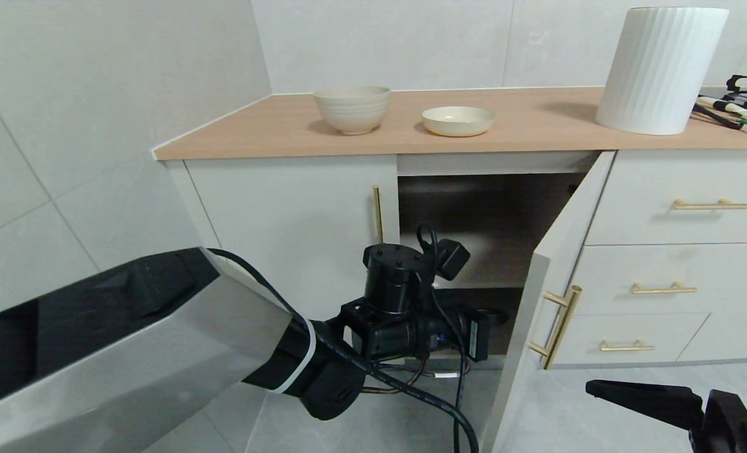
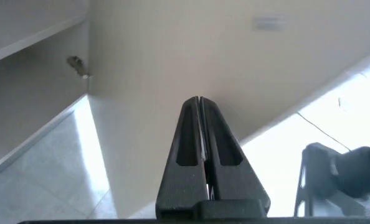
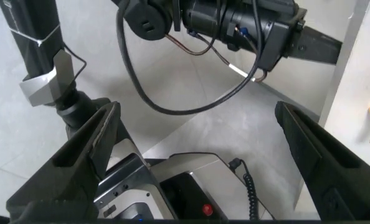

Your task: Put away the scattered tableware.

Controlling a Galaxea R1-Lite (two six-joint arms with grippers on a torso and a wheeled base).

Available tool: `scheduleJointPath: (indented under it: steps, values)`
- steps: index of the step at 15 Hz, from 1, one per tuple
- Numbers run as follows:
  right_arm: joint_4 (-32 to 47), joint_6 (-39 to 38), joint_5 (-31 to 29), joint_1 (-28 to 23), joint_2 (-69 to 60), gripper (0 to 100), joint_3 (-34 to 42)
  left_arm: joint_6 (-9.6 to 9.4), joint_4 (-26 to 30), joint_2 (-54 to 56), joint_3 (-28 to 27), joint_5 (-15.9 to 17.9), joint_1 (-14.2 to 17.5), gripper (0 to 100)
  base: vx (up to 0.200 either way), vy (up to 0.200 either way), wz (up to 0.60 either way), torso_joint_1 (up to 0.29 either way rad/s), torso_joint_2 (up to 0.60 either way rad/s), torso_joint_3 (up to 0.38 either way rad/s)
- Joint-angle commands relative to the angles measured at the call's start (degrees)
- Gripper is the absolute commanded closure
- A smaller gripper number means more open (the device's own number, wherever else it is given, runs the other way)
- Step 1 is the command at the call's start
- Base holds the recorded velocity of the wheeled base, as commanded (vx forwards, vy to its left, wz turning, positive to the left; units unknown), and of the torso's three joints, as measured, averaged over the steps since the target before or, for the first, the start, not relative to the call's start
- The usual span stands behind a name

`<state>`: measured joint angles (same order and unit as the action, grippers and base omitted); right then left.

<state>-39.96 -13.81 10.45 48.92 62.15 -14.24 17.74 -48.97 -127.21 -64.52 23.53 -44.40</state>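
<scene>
A cream bowl [image 1: 353, 108] and a shallow cream dish [image 1: 458, 120] stand side by side on the wooden countertop [image 1: 537, 119]. Below them the cabinet door [image 1: 556, 283] hangs open. My left arm is low at the cabinet opening. Its gripper [image 2: 199, 102] is shut with nothing between the fingers, tips close to the door's inner face. That same left gripper [image 3: 319, 46] points at the door's edge in the right wrist view. My right gripper [image 3: 197, 111] hangs open over the floor, low and in front of the door, and is empty. Its fingers [image 1: 637, 399] show at lower right.
A tall white ribbed container [image 1: 659, 69] stands on the counter's right part, with several utensils [image 1: 732, 110] beyond it. Drawers with gold handles [image 1: 707, 204] lie to the right of the open door. A tiled wall closes the left side. The cabinet's inside [image 1: 480, 220] is dark.
</scene>
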Motion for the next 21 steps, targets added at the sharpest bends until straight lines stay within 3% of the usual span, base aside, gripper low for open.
scheduleJointPath:
  steps: [1,5,7,8,9,11,13,15,17,20,21]
  values:
    - [0.0,0.0,0.1,0.0,0.2,0,0.0,0.02,0.1,-1.8,-1.7,-0.1,0.0,100,0.0,0.0,0.0,0.0,0.0,0.0]
    - [0.0,0.0,0.4,0.1,-0.3,0,0.0,-0.07,2.3,-1.3,-3.5,-0.1,-1.0,100,0.0,0.0,0.0,0.0,0.0,0.0]
    - [-0.1,0.0,2.3,0.2,-2.3,0,-0.1,-0.07,4.4,1.9,-3.9,-0.1,-4.8,100,0.0,0.0,0.0,0.0,0.0,0.0]
    - [-0.1,0.0,5.5,0.6,-4.9,0,-0.1,-0.16,6.8,5.2,-3.9,-0.1,-11.1,100,0.0,0.0,0.0,0.0,0.0,0.0]
    - [-0.1,0.0,7.3,0.6,-6.1,0,-0.1,-0.25,7.0,8.6,-1.0,-0.1,-15.5,100,0.0,0.0,0.0,0.0,0.0,0.0]
    - [-0.1,-0.1,7.7,0.6,-5.9,0,0.0,-0.25,6.9,12.2,3.2,-0.1,-15.8,100,0.0,0.0,0.0,0.0,0.0,0.0]
    - [-0.1,-0.3,7.7,0.6,-4.5,0,-0.1,-0.07,5.7,15.6,10.2,-1.8,-6.9,100,0.0,0.0,0.0,0.0,0.0,0.0]
    - [-0.5,-0.5,7.6,-0.6,-1.1,0,-1.6,-0.33,0.4,19.9,19.7,-4.9,0.9,100,0.0,0.0,0.0,0.0,0.0,0.0]
    - [-0.5,-0.4,7.7,-6.5,4.7,0,-6.9,-0.6,-2.4,26.1,26.4,-5.5,7.2,100,0.0,0.0,0.0,0.0,0.0,0.0]
    - [-0.2,-0.1,6.3,-14.0,16.6,0,-19.2,-0.86,2.9,39.6,31.4,-5.5,15.9,100,0.0,0.0,0.0,0.0,0.0,0.0]
    - [0.3,-0.1,5.2,-15.8,20.7,0,-24.5,-0.86,8.1,44.9,31.1,-5.5,19.5,100,0.0,0.0,0.0,0.0,0.0,0.0]
